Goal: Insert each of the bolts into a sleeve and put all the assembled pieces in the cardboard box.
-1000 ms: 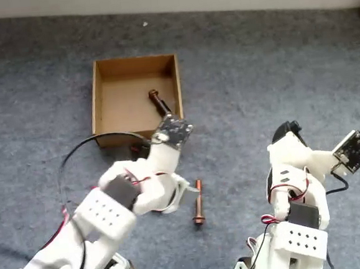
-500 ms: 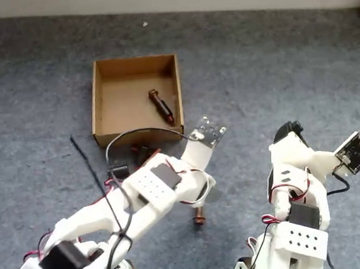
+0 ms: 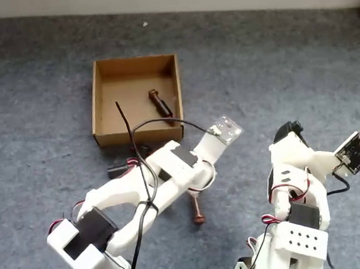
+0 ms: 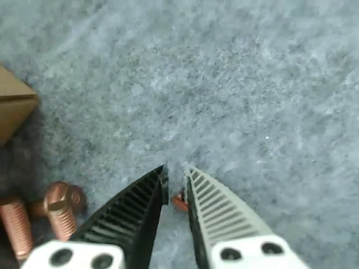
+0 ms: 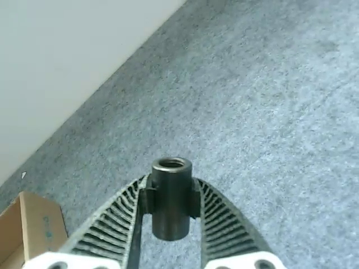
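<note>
A copper bolt [image 3: 198, 212] lies on the grey carpet in front of the cardboard box [image 3: 103, 103], its upper end hidden under my left arm. My left gripper [image 4: 175, 175] is down at that end, its jaws closed to a narrow slot with a bit of the bolt [image 4: 178, 202] between them. One assembled piece [image 3: 161, 105] lies inside the box. My right gripper [image 5: 171, 185] is raised at the right and shut on a dark sleeve [image 5: 171, 197], held upright with its bore showing. Two more copper bolts [image 4: 60, 208] lie by the box corner [image 4: 14, 109].
Dark parts [image 3: 139, 152] lie on the carpet just in front of the box, partly hidden by my left arm and its cable. Open carpet [image 3: 274, 65] stretches right of the box. A pale wall [image 5: 67, 56] runs along the far edge.
My left arm has swung from the box's front right corner to the right and come down over the loose bolt. The right arm has kept still with the sleeve.
</note>
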You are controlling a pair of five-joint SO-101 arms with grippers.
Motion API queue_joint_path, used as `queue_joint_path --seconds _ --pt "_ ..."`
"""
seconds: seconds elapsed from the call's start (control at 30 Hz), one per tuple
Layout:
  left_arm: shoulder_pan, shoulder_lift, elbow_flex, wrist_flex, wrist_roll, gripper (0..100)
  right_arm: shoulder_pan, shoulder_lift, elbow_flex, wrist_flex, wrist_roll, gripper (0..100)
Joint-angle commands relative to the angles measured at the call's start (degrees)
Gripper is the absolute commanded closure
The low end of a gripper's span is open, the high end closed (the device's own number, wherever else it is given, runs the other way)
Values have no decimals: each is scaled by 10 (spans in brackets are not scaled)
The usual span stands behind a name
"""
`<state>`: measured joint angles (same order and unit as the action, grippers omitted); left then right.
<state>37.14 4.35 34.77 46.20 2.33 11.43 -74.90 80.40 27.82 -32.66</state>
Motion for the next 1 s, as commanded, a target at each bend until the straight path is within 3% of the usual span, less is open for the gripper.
queue_joint_path --seconds 0.0,0.27,0.5,0.57,0.73,0.97 --pt "-51 -5 -20 72 -13 944 4 -15 -7 -14 -6 993" --pt "-87 -29 14 154 -91 993 5 -15 -7 -14 -5 993" --pt "-80 -241 101 154 -152 991 7 -15 -10 -14 -5 993" --pt "-80 -305 117 155 -193 953 22 -15 -12 -14 -5 993" --pt "-79 -399 153 155 -239 742 58 -15 -12 -14 -5 993" --pt "-36 -318 153 167 -386 731 87 -15 -12 -14 -5 993"
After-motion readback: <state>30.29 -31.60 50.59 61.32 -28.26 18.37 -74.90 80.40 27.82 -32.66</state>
